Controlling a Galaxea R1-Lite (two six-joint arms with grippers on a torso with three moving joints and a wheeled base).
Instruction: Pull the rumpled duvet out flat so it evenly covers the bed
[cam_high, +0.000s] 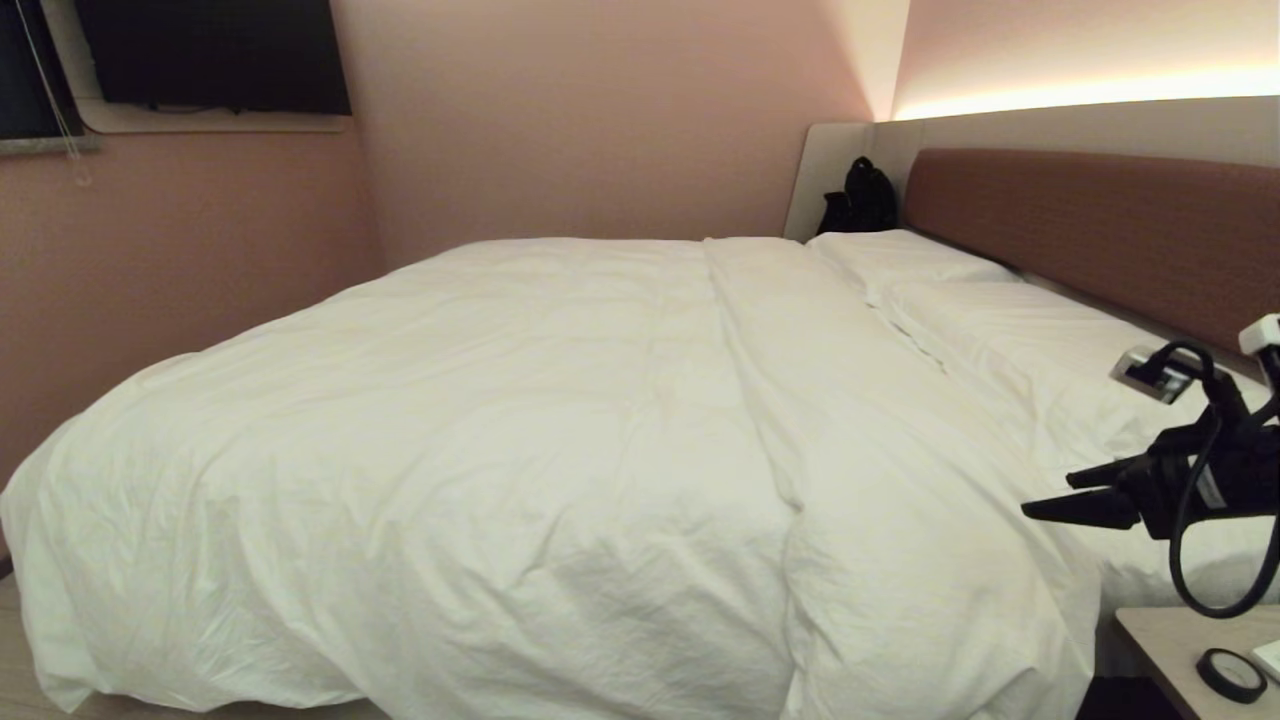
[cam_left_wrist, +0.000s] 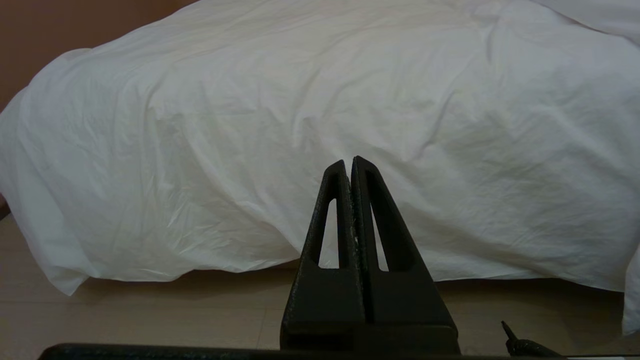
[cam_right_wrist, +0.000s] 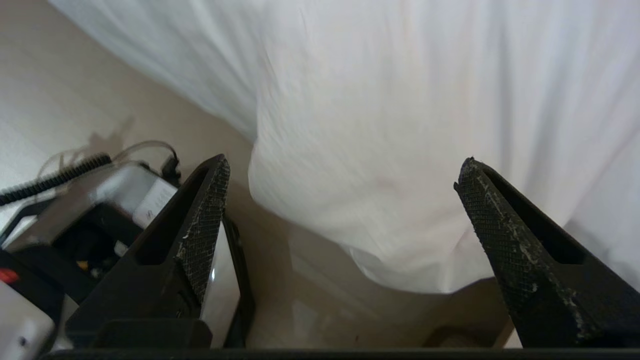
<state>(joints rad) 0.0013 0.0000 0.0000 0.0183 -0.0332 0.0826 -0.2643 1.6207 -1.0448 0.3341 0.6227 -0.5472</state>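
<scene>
The white duvet lies spread over the bed, whose brown headboard stands at the right. A long raised fold runs from the pillows to the near edge, where the duvet hangs close to the floor. My right gripper hovers at the right beside the near corner, open and empty. In the right wrist view its fingers stand wide apart, with the hanging duvet corner beyond them, untouched. My left gripper is shut on nothing, low and facing the draped side.
Two white pillows lie along the headboard, with a black bag in the far corner. A bedside table with a small round black object stands at the lower right. A pink wall runs along the bed's far side.
</scene>
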